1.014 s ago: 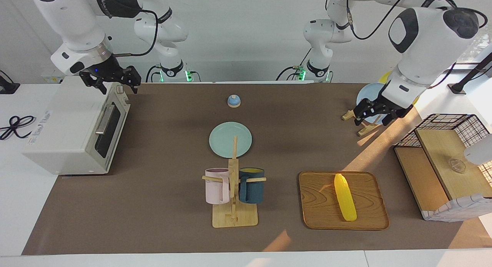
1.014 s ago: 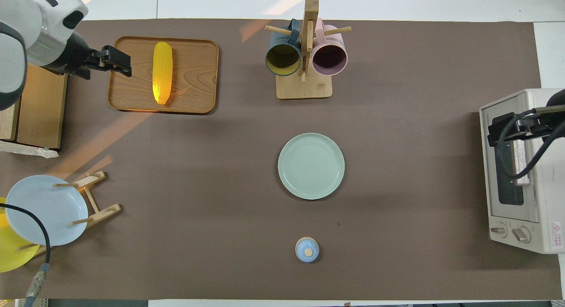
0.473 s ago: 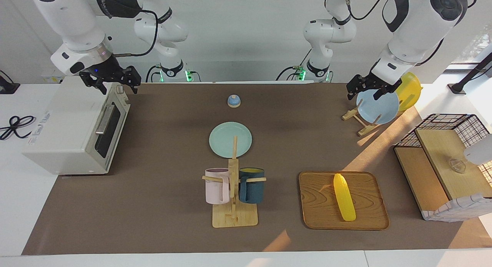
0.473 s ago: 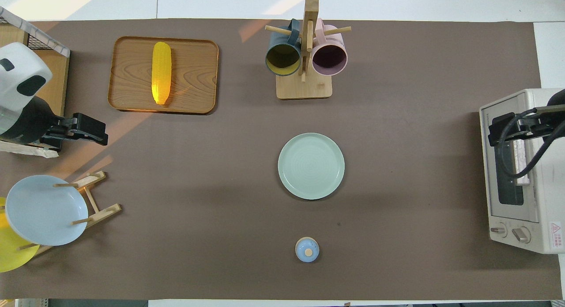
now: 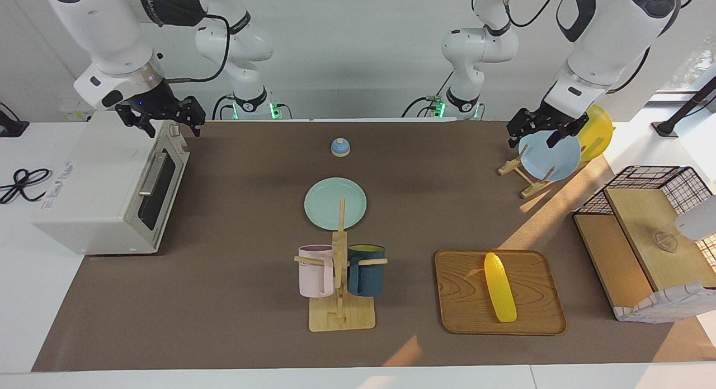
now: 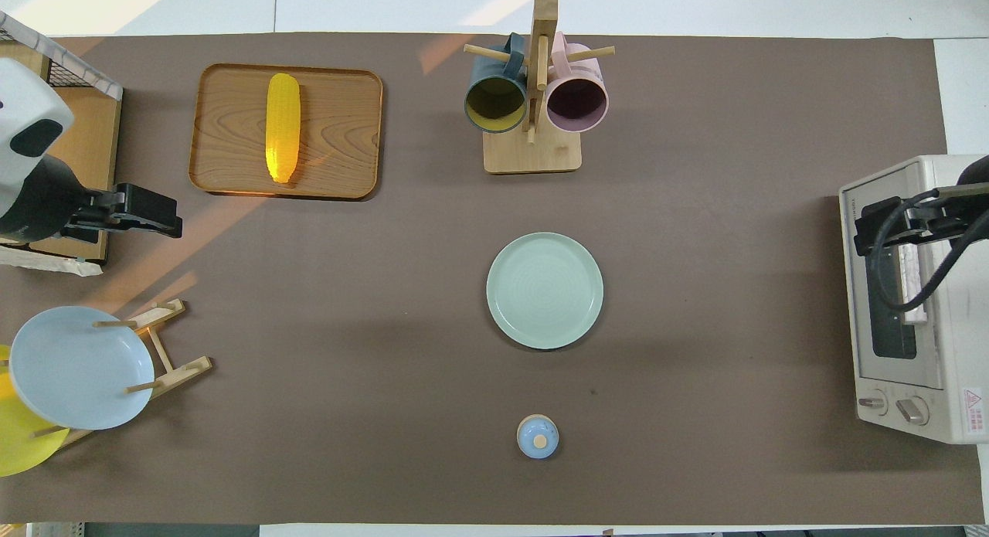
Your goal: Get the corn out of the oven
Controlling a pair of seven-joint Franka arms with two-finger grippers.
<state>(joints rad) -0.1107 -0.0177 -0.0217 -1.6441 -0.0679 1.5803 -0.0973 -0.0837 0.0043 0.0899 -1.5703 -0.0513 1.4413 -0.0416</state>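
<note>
Facing view
Corn: I saw the corn point(image 5: 499, 287) lying flat on the wooden tray point(image 5: 464, 316), out of the oven, at the left arm's end of the table and far from the robots.
Oven: the toaster oven point(image 5: 106, 190) stood at the right arm's end with its glass door closed.
Right gripper: I had the right gripper point(image 5: 166, 119) raised over the oven's top corner, fingers apart and holding nothing.
Left gripper: the left gripper point(image 5: 540, 130) hung over the pale blue plate point(image 5: 551, 159) on its wooden rack, fingers apart and empty; I could not tell whether it touched the plate.
Other things: a yellow plate point(image 5: 597, 132) stood in the same rack, nearer to the robots than the blue one. A mint plate point(image 5: 324, 204) lay mid-table, a small blue bell point(image 5: 340, 147) nearer to the robots, and a mug tree with a pink mug point(image 5: 315, 271) and a dark blue mug point(image 5: 366, 271) farther out.

Overhead view
Corn: the corn point(image 6: 283, 127) lay crosswise on the tray point(image 6: 340, 127).
Oven: the oven point(image 6: 912, 305) sat at the table's edge with two knobs showing.
Right gripper: the right gripper point(image 6: 877, 224) covered part of the oven's door edge.
Left gripper: the left gripper point(image 6: 151, 212) showed beside the tray's nearer corner, between the tray and the plate rack point(image 6: 166, 351).
</note>
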